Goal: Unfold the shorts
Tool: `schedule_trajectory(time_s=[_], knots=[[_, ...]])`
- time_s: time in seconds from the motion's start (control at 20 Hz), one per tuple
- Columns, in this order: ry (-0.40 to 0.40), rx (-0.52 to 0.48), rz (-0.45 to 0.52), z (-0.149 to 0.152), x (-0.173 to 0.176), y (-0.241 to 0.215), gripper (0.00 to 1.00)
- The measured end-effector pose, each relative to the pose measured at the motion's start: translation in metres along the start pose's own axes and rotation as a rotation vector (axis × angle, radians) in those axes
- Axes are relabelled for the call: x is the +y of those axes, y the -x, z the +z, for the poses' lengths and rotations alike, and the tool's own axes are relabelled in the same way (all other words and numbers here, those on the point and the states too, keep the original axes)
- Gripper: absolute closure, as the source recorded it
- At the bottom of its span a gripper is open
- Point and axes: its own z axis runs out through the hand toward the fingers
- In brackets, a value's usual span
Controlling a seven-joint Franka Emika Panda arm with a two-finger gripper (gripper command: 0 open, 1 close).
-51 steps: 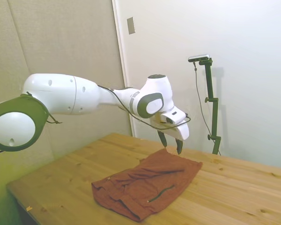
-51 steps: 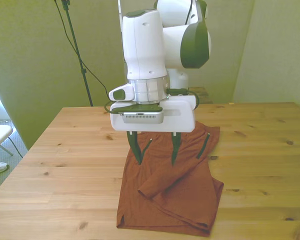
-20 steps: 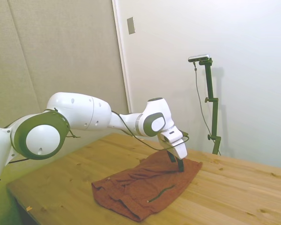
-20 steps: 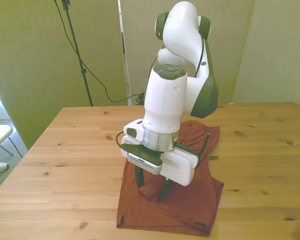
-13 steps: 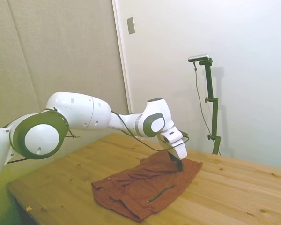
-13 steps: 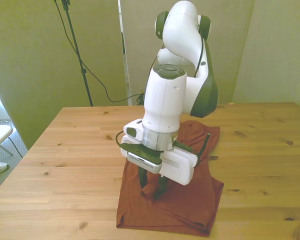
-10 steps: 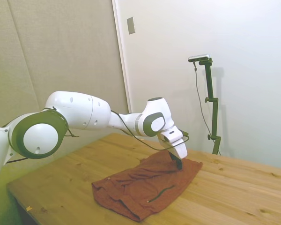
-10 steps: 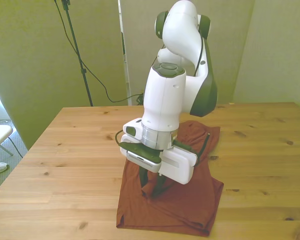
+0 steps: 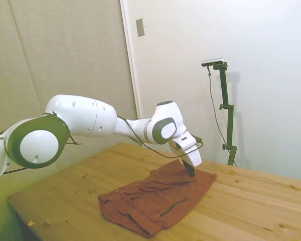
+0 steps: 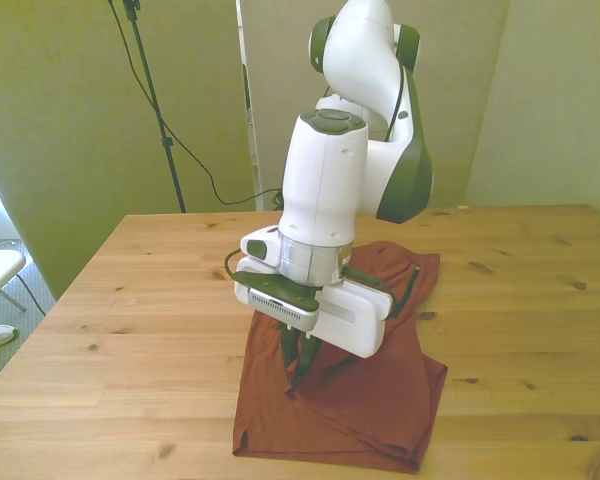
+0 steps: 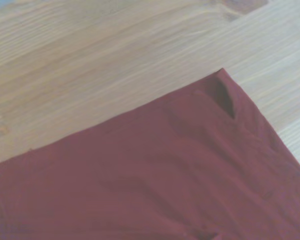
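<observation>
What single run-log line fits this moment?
stage: grasp | gripper: shut on shorts fold | shorts: folded on table

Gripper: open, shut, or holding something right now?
Gripper: shut on a fold of the shorts, pinched near the middle of the cloth.

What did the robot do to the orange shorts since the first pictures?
The gripper came down from above the rust-brown cloth shorts, closed its fingers on a folded-over flap near the middle, and has begun lifting that pinch slightly. The rest of the shorts lies where it was on the wooden table, still folded.
</observation>
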Motion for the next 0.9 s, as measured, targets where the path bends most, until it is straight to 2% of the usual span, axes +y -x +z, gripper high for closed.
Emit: schedule_trajectory(time_s=[0.15,0.35,0.5,0.9], knots=[[-0.018,-0.002,-0.011,0.001,0.0,0.004,1.0],[-0.132,-0.018,-0.046,-0.03,-0.018,0.016,1.0],[-0.203,-0.067,-0.093,-0.059,-0.033,0.04,1.0],[-0.315,-0.226,-0.177,-0.1,-0.07,0.108,1.0]])
